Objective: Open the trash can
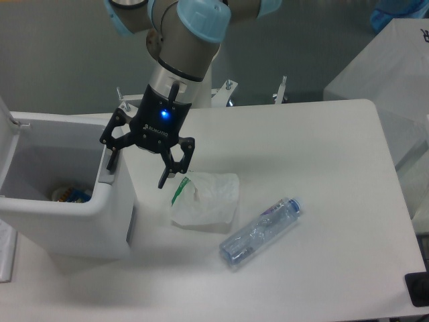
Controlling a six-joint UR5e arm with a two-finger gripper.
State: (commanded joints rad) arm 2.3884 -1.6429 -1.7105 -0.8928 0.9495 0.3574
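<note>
1. At the table's (315, 154) left edge you've got the trash can (80, 221), and it's open: the lid (7, 127) stands up at the far left, only a sliver of it in view.
2. Look down into the bin and you can see some colourful rubbish at the bottom, too small to name.
3. Your gripper (137, 171) hangs right over the bin's right rim, fingers spread wide and holding nothing.
4. One fingertip (110, 163) sits at the grey tab (105, 176) on that rim; you can't tell from this angle whether it's actually touching.
5. The other finger points down just beside the bin's right wall, above the near corner of the bag (204, 199).
6. A blue light glows on the gripper body, and the arm (184, 40) rises from it toward the table's far edge.
7. That bag, white with a green print, lies crumpled on the table just right of the bin, touching neither it nor the gripper as far as you can see.
8. Nearer the front edge, a clear bottle (261, 231) lies on its side, angled, just beside the bag.
9. Right half of the table carries nothing else you'd need to note; a white box (389, 67) stands off the far right corner.
</note>
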